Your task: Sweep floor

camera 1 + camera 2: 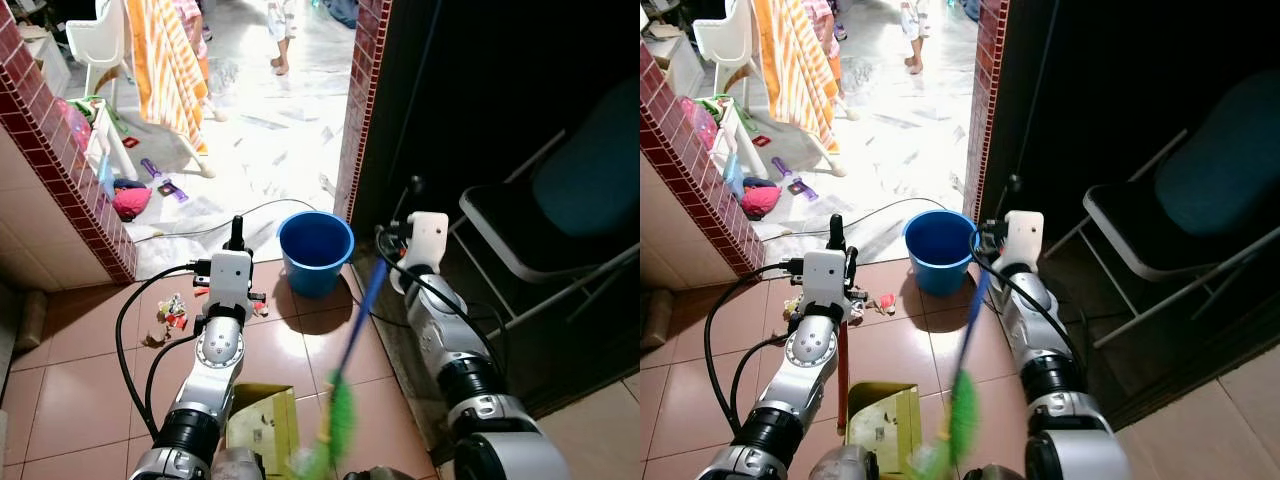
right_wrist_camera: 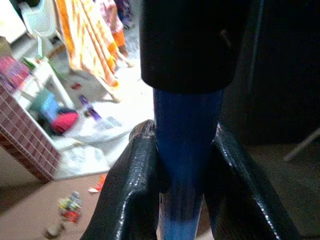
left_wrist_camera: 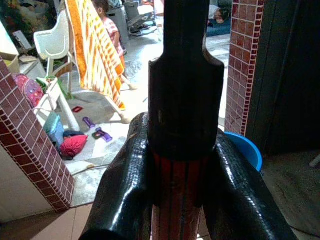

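Note:
My left gripper (image 1: 237, 248) is shut on the dustpan handle (image 3: 180, 200), a red shaft with a black top. The shaft runs down to the yellow-green dustpan (image 1: 262, 420) on the brown tiles by my feet. My right gripper (image 1: 386, 252) is shut on the blue broom handle (image 2: 185, 150). That handle slants down to green bristles (image 1: 338, 425) beside the dustpan. A small pile of colourful litter (image 1: 172, 312) lies on the tiles left of my left arm, with more scraps (image 1: 880, 300) near the blue bucket (image 1: 315, 250).
A dark folding chair (image 1: 560, 220) stands close on the right. A tiled pillar (image 1: 362, 100) and a tall tiled wall (image 1: 70, 160) frame the doorway. Beyond are a drying rack with an orange striped towel (image 1: 170, 60), toys, a floor cable (image 1: 250, 212) and a person's feet (image 1: 280, 62).

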Controlling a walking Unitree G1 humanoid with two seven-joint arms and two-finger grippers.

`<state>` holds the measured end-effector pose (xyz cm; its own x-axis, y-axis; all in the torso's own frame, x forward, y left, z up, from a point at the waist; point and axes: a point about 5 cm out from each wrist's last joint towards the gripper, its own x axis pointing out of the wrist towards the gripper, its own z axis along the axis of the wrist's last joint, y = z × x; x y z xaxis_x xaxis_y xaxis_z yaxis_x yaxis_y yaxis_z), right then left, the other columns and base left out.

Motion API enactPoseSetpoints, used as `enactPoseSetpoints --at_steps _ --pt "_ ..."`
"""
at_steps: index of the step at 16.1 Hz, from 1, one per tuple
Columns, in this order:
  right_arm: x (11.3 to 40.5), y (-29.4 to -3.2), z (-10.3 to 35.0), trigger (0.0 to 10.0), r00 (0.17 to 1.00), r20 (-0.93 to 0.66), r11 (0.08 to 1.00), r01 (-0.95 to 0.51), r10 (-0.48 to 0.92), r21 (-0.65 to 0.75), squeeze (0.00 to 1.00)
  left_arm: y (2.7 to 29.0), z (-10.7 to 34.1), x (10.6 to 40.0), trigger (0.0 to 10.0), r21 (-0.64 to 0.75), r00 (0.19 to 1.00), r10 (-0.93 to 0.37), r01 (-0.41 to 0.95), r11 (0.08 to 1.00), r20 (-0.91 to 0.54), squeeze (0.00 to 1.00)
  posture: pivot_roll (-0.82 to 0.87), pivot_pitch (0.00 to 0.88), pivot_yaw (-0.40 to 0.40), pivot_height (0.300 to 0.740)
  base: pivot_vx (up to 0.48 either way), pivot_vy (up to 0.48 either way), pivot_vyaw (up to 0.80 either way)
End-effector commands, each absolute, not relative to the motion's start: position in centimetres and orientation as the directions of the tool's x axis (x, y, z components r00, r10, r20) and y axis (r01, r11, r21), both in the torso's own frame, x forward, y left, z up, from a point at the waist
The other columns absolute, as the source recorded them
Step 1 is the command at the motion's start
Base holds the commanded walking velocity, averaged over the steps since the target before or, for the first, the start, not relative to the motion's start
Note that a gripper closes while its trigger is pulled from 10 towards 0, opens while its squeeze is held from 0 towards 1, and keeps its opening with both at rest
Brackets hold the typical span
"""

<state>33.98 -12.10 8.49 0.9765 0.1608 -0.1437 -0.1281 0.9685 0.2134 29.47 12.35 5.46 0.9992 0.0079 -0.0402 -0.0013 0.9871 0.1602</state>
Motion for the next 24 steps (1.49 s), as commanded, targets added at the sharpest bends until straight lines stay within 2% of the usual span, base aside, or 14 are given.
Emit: enactPoseSetpoints --at_steps 1,4,8,24 --pt "34.6 -12.4 10.2 10.0 0.988 -0.056 0.955 -0.124 0.144 0.268 0.0 12.1 5.0 29.4 10.0 0.15 0.997 0.008 0.003 0.989 -0.073 0.0 -0.02 0.0 -0.038 0.74 0.0 0.0 0.0" --pt "34.8 -12.5 10.6 10.0 0.988 -0.045 0.959 -0.134 0.15 0.25 0.0 12.2 5.0 29.5 10.0 0.152 0.997 0.011 0.0 0.988 -0.072 0.0 -0.02 0.0 -0.039 0.74 0.0 0.0 0.0" --pt "35.0 -13.1 10.7 10.0 0.99 -0.039 0.959 -0.122 0.136 0.257 0.0 13.7 5.7 30.1 10.0 0.13 0.993 0.106 -0.099 0.987 -0.046 0.0 -0.02 0.0 -0.041 0.74 0.0 0.0 0.0" --pt "34.5 -12.8 10.2 10.0 0.99 -0.037 0.961 -0.126 0.139 0.247 0.0 14.1 5.9 30.8 10.0 0.135 0.992 0.109 -0.101 0.986 -0.055 0.0 -0.02 0.0 -0.039 0.74 0.0 0.46 0.0"
